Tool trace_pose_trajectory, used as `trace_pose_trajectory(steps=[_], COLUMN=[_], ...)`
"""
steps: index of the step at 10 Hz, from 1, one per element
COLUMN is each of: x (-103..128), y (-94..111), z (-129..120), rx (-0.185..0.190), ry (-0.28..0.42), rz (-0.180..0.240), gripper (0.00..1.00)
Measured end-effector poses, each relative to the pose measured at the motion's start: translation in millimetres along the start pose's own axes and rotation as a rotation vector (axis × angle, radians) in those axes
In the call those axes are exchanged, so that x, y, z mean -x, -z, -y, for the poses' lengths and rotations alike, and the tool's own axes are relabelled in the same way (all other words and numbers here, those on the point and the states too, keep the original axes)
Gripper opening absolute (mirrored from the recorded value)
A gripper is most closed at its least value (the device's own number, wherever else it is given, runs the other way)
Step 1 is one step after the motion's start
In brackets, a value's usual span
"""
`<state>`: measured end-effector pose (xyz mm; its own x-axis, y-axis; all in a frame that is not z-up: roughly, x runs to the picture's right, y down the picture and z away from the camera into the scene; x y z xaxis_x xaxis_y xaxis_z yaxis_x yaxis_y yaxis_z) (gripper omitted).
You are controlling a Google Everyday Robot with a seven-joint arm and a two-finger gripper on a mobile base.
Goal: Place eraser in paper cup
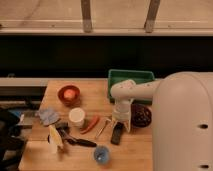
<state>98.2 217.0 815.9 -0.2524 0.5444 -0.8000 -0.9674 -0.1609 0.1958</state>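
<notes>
On the wooden table (134, 151), just right of centre, the eraser (117, 133) lies flat. It's a black bar running roughly front to back, its far end tucked right under the gripper (121, 121). The gripper hangs straight down from the white arm, directly over that end. It is set wider than the bar, and has no hold on it at all.

The paper cup (76, 116) stands upright off to the left, well apart from the eraser, and an orange carrot-like piece (91, 123) lies between the two. Just right of the gripper sits the dark bowl (141, 116), and behind it the green tray (131, 77).

This looks like the pick-up stage to me, with the eraser still down on the wood. To do it well, clamp across the narrow width, nearer the middle so the bar doesn't swing. Lift clear of the orange piece, carry left, then lower it end-first into the cup's mouth. The bar is long, so it will probably lean on the rim, and a careless drop could tip the cup.
</notes>
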Motion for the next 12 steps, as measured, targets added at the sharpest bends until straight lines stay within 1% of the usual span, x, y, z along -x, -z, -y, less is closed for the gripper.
trace_pose_trajectory(steps=[4,7,10,12], x=[7,9,10,9], y=[0,0,0,-1], z=[-16,-24,-26,-19], rx=[-0.002,0.000,-0.038,-0.075], ry=[0.030,0.058,0.106,0.128], rz=[0.000,-0.016,-0.070,-0.119], gripper=[0.62,0.62,0.62,0.62])
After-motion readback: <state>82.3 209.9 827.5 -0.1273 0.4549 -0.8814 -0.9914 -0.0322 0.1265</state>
